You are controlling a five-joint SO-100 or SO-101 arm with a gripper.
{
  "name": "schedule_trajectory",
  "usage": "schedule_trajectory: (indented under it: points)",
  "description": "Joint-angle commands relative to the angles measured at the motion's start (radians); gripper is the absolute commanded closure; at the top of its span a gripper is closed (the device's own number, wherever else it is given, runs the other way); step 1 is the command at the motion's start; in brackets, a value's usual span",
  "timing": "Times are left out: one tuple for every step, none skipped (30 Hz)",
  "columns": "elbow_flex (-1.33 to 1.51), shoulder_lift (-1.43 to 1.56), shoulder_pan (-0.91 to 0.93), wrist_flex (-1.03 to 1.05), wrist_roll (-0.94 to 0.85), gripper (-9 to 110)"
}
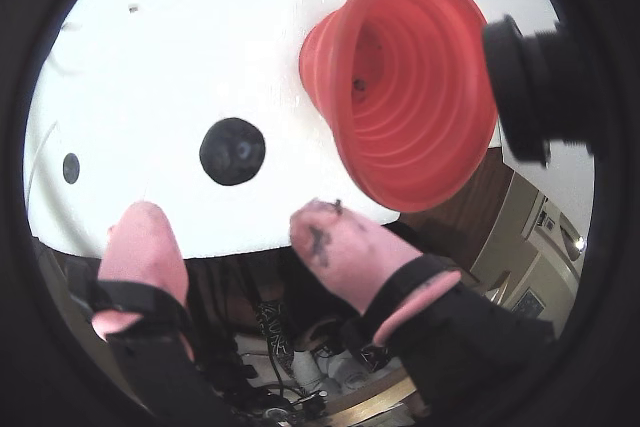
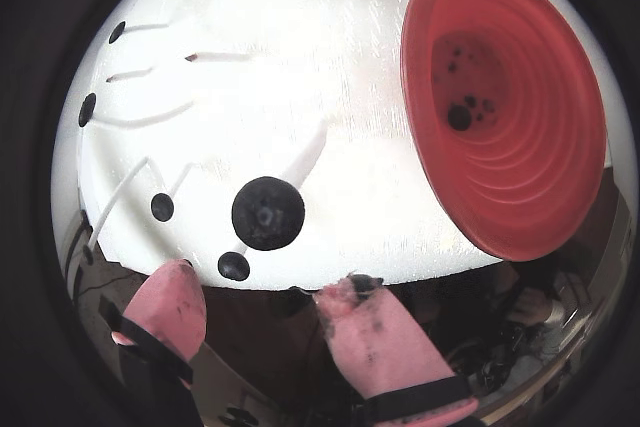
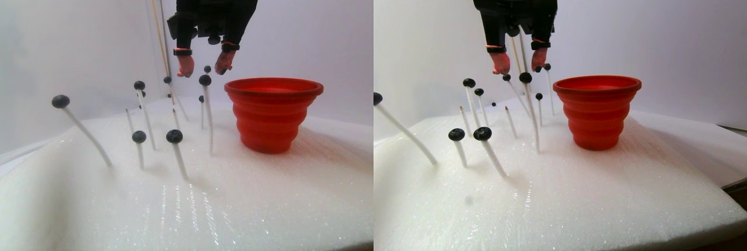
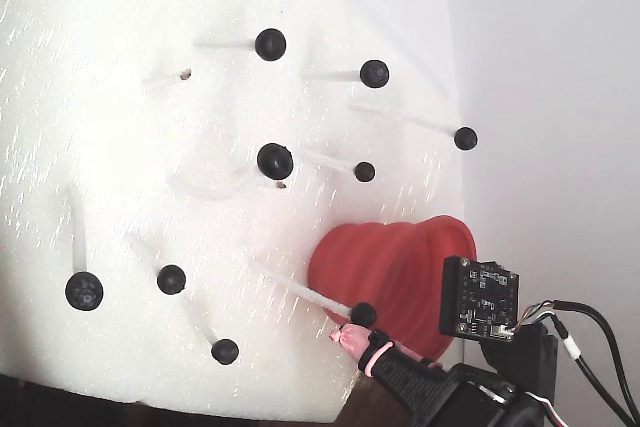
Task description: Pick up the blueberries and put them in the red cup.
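empty gripper (image 2: pixel 255 297), jaws wide, hovers over a staked blueberry (image 2: pixel 268 213) near the red cup (image 2: pixel 520 162) — best to descend centred, then close gently.

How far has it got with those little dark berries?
A few blueberries already lie inside the red cup. The gripper is open and empty, hovering near one berry on its stick. Roughly nine others remain on sticks in the fixed view, like this one.

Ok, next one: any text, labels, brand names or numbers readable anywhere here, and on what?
None can be read.
The small circuit board by the red cup carries tiny markings, too small and blurred to read.
Cup, blueberries, white foam pad and pink gripper show no lettering.
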Motion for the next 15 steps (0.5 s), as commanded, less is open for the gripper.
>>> schedule_trajectory:
  points:
    - [-0.041, -0.005, 0.002, -0.029, 0.002, 78]
    - [-0.044, -0.012, 0.002, -0.035, 0.002, 78]
    - [-0.046, -0.018, 0.002, -0.040, 0.002, 78]
    - [-0.049, -0.025, 0.002, -0.046, 0.003, 78]
    - [-0.054, -0.034, 0.000, -0.046, 0.006, 78]
    - [-0.057, -0.038, 0.000, -0.051, 0.006, 78]
    - [-0.057, -0.043, 0.000, -0.061, 0.008, 78]
    - [-0.057, -0.048, 0.000, -0.067, 0.009, 78]
    - [-0.058, -0.054, 0.000, -0.071, 0.011, 78]
    - [-0.063, -0.061, -0.002, -0.075, 0.014, 79]
    - [-0.066, -0.067, -0.002, -0.081, 0.015, 79]
    - [-0.067, -0.072, -0.002, -0.087, 0.015, 79]
    - [-0.071, -0.078, -0.002, -0.092, 0.017, 79]
    - [-0.075, -0.086, 0.000, -0.094, 0.017, 79]
    - [-0.075, -0.091, 0.000, -0.103, 0.018, 79]
